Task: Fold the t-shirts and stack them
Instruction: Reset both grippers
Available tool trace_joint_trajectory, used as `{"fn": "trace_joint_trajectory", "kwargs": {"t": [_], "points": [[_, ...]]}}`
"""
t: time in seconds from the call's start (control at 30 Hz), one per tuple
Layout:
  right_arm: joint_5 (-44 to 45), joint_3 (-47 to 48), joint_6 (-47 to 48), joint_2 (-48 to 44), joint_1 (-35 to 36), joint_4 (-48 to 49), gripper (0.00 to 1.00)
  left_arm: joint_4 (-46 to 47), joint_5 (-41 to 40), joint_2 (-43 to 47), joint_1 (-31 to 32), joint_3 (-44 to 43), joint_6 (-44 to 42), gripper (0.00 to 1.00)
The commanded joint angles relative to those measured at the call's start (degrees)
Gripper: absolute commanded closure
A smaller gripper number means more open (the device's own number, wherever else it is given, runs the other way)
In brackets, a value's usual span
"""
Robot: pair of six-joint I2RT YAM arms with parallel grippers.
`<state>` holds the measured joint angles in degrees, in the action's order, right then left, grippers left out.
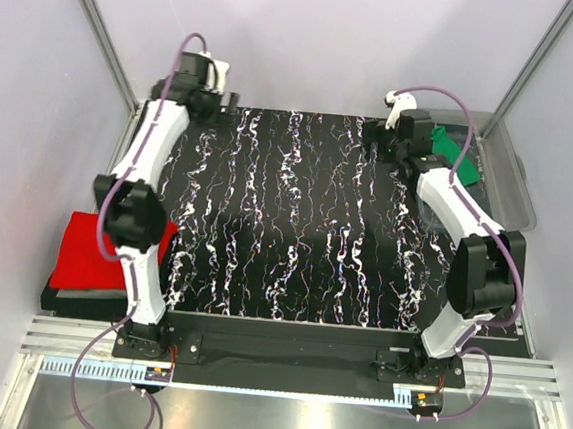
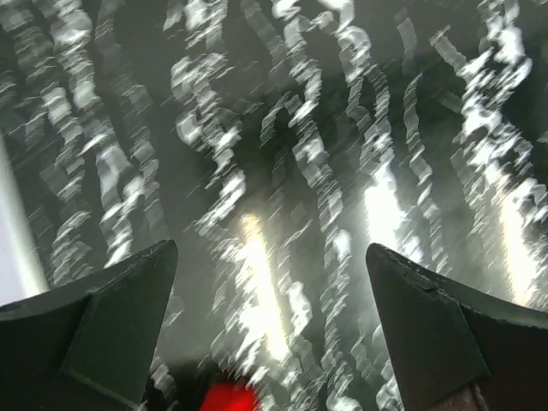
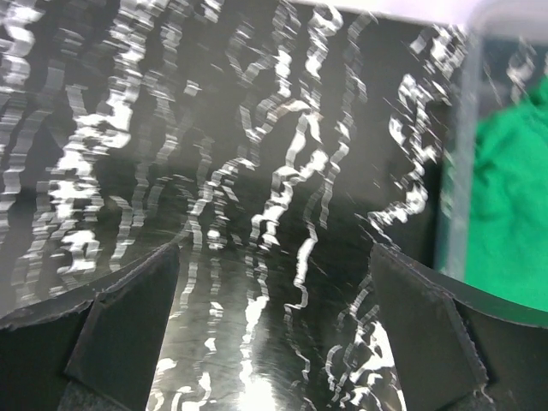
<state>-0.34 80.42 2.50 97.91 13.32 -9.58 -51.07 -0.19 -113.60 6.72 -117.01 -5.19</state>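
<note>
A folded bright red t-shirt (image 1: 85,247) lies at the table's near left corner on top of a dark grey t-shirt (image 1: 76,303). A green t-shirt (image 1: 454,155) lies in the clear plastic bin (image 1: 510,184) at the far right, and it shows through the bin wall in the right wrist view (image 3: 505,214). My left gripper (image 1: 228,100) is at the far left corner of the table, open and empty (image 2: 270,248). My right gripper (image 1: 378,142) is at the far right next to the bin, open and empty (image 3: 276,248).
The black table with white marbling (image 1: 306,216) lies between the arms. The bin wall (image 3: 454,163) stands just right of my right fingers. A small blurred red patch (image 2: 229,398) shows at the bottom of the left wrist view. Grey walls enclose the space.
</note>
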Motion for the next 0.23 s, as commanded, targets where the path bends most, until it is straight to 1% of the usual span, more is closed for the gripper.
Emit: {"fn": "trace_joint_trajectory", "kwargs": {"t": [0.0,0.03,0.1,0.2], "points": [[8.42,1.31,-0.04,1.05,0.30,0.53,0.00,0.79,-0.62,-6.09,1.28,-10.92,6.42,0.01],[8.34,1.92,0.13,1.84,0.56,0.36,0.00,1.40,1.66,-7.06,1.28,-12.00,5.90,0.01],[7.46,3.77,1.45,2.98,0.91,-0.95,0.00,3.07,0.98,-9.35,2.06,-13.24,7.03,0.01],[7.28,7.28,2.07,5.80,1.44,-3.24,0.00,4.05,-3.49,-12.16,4.96,-14.29,5.54,0.01]]}}
